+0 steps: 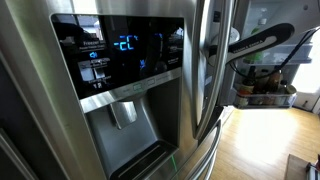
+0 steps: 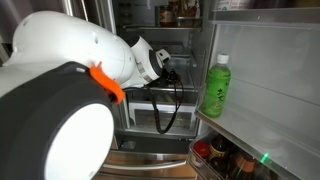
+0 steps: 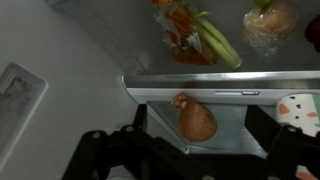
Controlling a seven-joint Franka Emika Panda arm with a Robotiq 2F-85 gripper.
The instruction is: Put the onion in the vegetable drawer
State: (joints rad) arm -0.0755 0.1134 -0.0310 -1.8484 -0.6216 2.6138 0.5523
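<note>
In the wrist view a brown onion lies in a clear vegetable drawer under a glass shelf edge. My gripper is open, with its dark fingers at either side of the drawer opening and apart from the onion. In an exterior view the white arm reaches into the open fridge. In an exterior view the white arm fills the foreground.
Bagged vegetables lie on the shelf above the drawer. A green bottle stands in the door shelf, with jars below it. The steel fridge door with a dispenser stands close to the arm.
</note>
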